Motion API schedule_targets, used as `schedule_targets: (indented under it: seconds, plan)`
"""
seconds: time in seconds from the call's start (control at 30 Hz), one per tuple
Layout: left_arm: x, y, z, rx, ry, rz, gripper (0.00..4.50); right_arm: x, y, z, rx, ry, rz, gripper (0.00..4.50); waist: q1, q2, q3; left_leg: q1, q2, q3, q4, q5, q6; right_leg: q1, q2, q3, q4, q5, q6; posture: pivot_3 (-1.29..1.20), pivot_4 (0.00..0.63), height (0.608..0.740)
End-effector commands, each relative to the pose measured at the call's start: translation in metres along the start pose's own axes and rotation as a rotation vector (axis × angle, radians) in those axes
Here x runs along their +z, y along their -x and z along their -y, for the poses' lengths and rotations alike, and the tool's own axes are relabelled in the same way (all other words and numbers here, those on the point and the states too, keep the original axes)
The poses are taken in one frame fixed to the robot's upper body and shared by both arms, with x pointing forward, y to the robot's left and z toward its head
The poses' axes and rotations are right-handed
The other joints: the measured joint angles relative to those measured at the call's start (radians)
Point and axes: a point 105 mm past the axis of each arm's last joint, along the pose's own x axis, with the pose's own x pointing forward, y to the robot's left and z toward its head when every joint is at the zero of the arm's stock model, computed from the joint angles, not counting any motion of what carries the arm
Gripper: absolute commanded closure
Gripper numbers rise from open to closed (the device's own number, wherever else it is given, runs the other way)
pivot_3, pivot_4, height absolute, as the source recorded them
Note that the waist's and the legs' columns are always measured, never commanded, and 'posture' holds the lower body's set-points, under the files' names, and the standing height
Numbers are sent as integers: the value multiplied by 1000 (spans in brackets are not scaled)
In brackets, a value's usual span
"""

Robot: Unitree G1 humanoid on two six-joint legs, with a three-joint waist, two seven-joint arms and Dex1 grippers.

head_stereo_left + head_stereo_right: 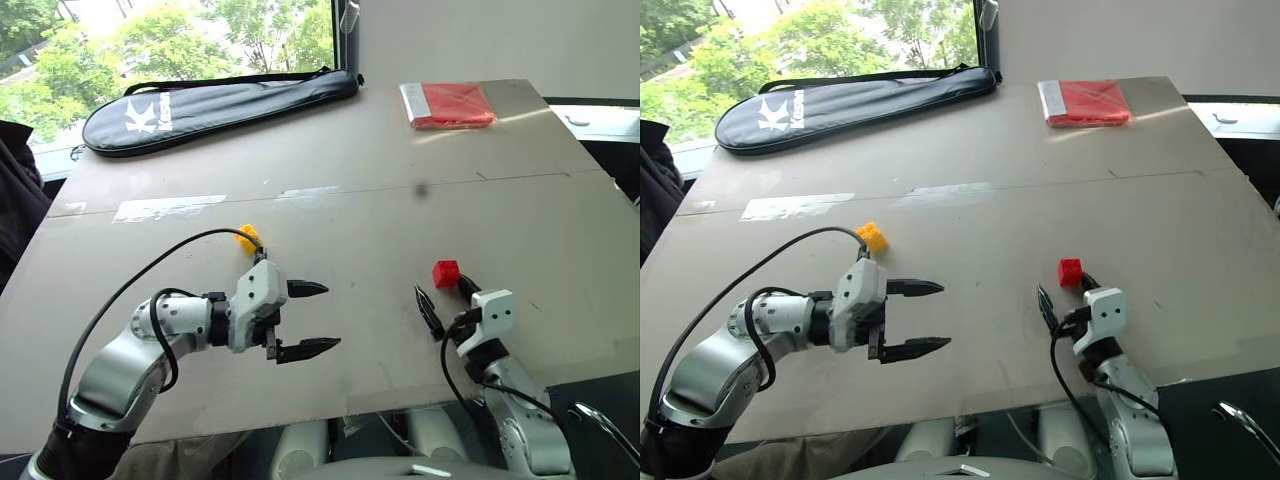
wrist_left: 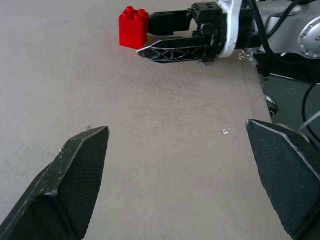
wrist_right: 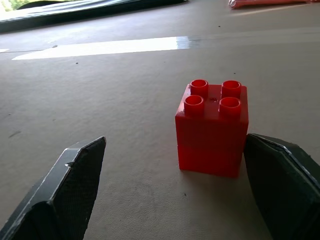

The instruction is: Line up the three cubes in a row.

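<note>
A red cube with a studded top stands on the grey table, toward its front right. My right gripper is open around it, the cube close against one finger and well apart from the other. The left wrist view also shows the red cube at the tips of my right gripper. A yellow cube sits left of centre, just behind my left gripper. That gripper hovers open over bare table, pointing toward the right, with nothing between its fingers.
A black racket bag lies along the far left edge. A flat red packet lies at the far right. A pale tape strip marks the table's left middle. A dark sleeve shows at the left side.
</note>
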Motion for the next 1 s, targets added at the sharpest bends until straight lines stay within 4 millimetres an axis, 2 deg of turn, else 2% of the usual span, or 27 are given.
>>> schedule_targets:
  seconds: [0.03,0.1,0.27,0.4,0.5,0.63,0.73,1.0]
  plan:
    - [9,8,2,73,-34,47,0,14,13,14,83,28,44,43,2,0,0,0,0,0,0,0,0,0,0,0,0,0,0,0,150,740]
    - [6,13,-1,162,-18,78,0,22,20,20,184,43,46,43,2,0,1,0,0,1,0,0,0,0,-1,1,-1,0,0,0,150,740]
    - [-3,29,5,392,55,180,0,43,42,29,515,86,24,43,-1,-2,1,4,0,3,0,0,0,3,0,2,0,0,0,0,150,740]
    - [-25,53,5,730,108,208,0,61,52,24,771,90,40,43,1,-8,5,6,1,6,0,0,1,3,0,4,-1,0,0,0,150,740]
    - [-48,81,10,1028,115,156,0,77,48,19,892,68,66,43,4,-12,7,6,0,1,1,0,1,5,4,3,-1,0,0,0,150,740]
    - [-69,104,28,1304,175,95,0,86,38,18,933,75,80,43,5,-14,8,6,0,1,2,0,0,7,4,4,-2,0,0,0,150,740]
    - [-76,113,32,1445,207,72,0,89,36,17,955,66,84,43,11,-14,8,4,0,-1,2,0,0,7,4,3,-4,0,0,0,150,740]
    - [-85,111,1,1555,216,47,0,99,28,8,973,55,113,43,9,-14,8,3,-1,-2,2,0,0,8,5,2,-6,0,1,0,150,740]
